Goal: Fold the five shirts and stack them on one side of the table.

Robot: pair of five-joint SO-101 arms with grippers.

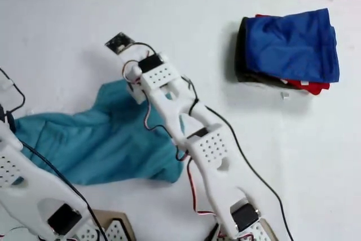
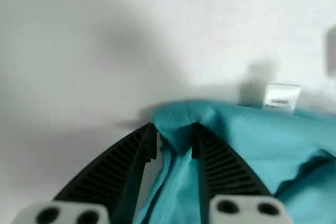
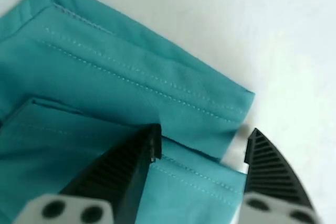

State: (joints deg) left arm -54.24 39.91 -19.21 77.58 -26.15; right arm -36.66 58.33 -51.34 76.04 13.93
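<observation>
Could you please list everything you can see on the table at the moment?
table: one, white, beneath everything.
teal shirt: one, teal, rumpled, on the left half of the table.
stack of folded shirts: one, blue on top with red and black edges beneath, far right side.
left arm: one, white, at the near left edge.
right arm: one, white, stretched over the middle to the teal shirt.
left pincer: one, black, shut on a fold of the teal shirt.
right pincer: one, black, open over the teal shirt's hemmed corner.
</observation>
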